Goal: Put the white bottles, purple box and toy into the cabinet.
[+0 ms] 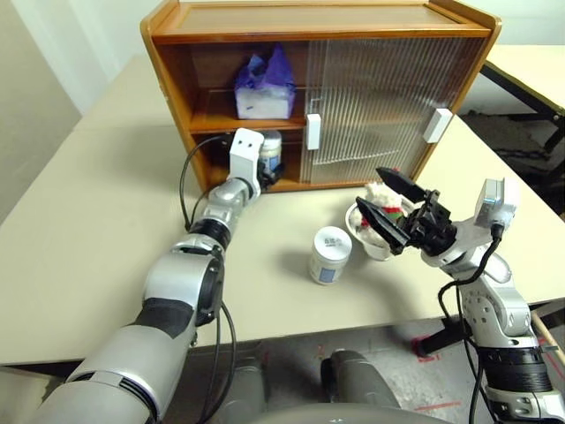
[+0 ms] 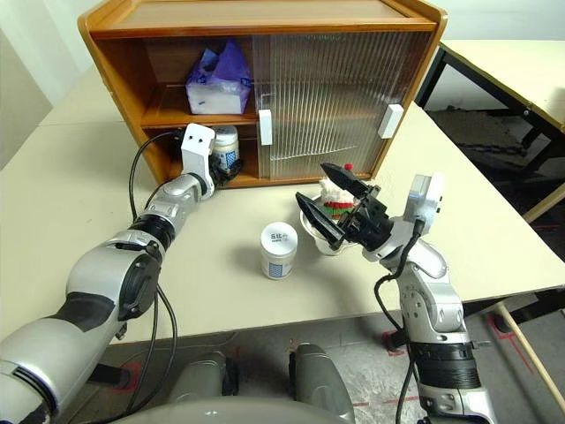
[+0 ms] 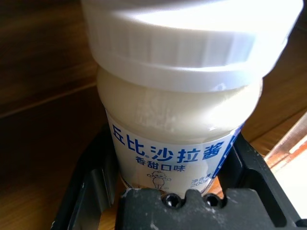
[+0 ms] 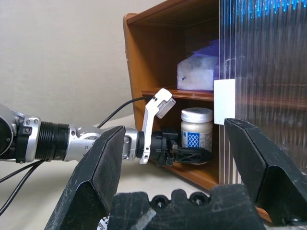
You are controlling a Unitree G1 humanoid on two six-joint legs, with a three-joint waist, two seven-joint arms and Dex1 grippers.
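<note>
Left gripper (image 4: 184, 154) grips the salad-dressing jar (image 4: 196, 129) mid-frame; rigid, slick plastic, probably hefty, grab the body. Right gripper (image 1: 395, 212) gapes empty.

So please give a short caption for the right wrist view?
Left hand around a white bottle on the cabinet's lower shelf, purple box above.
</note>
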